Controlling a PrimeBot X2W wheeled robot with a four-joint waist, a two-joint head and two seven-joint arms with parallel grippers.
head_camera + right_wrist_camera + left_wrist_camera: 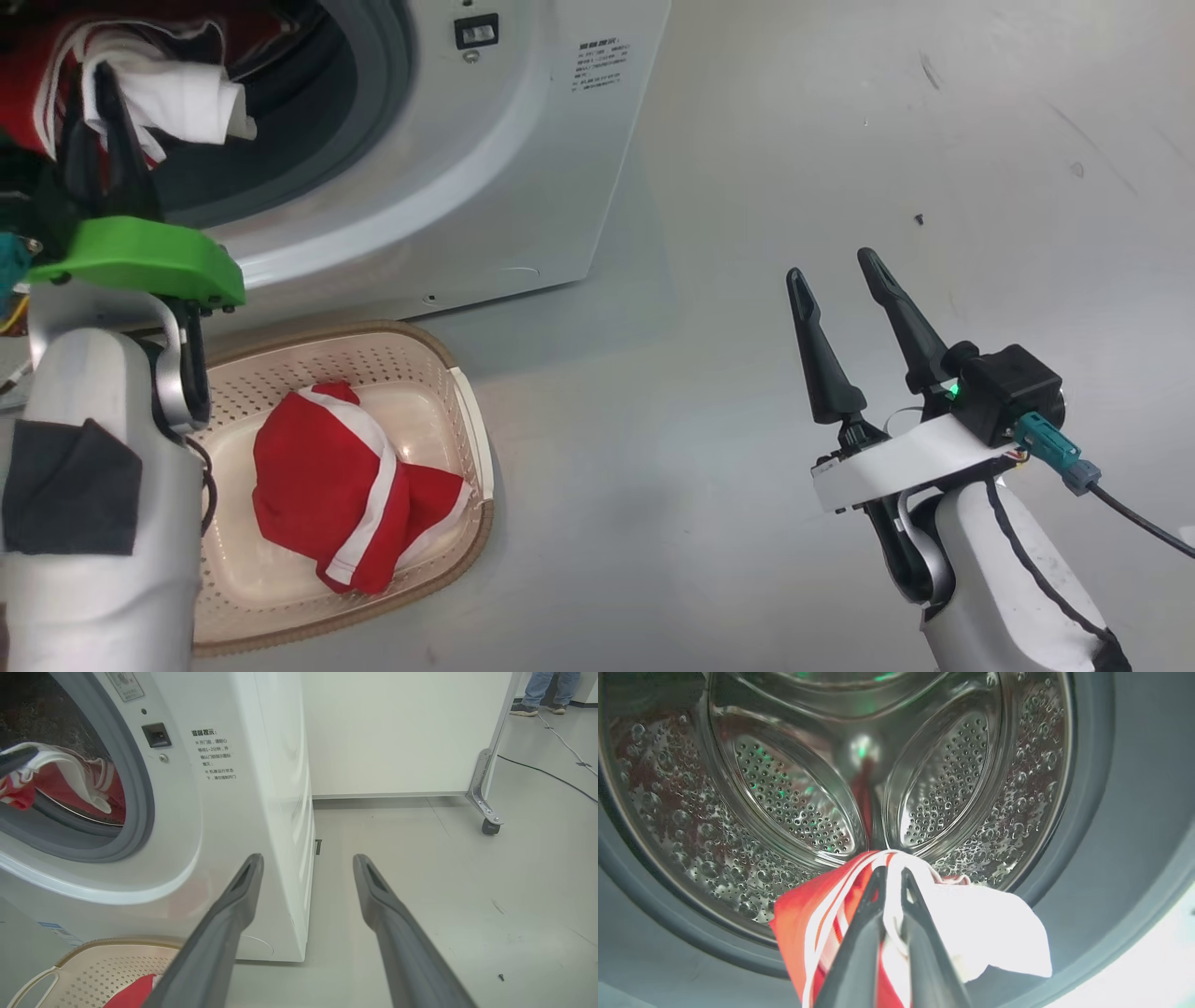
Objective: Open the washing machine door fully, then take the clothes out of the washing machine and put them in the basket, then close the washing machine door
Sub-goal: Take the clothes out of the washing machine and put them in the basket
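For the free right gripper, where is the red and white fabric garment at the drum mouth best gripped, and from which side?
Grip the loose white flap of the garment, coming from the open front: it hangs free over the grey rubber gasket, beside the left gripper shut on the fabric.

Floor [840, 140]: smooth grey, glossy, a few dark scuff marks [929, 70] toward far side. 1 small dark screw [919, 219] lying loose on it, well apart from anything else.

Right wrist view: white partition panel [397, 732] upright, bottom edge just off floor. Angled metal bracket [481, 784] at its corner w/ 1 black caster [489, 827] touching floor. Black cable [537, 767] runs across floor beyond caster. 2nd, paler cable [563, 744] lies nearer a person's legs [544, 683], top right: blue jeans, shoes [523, 709] flat on floor.
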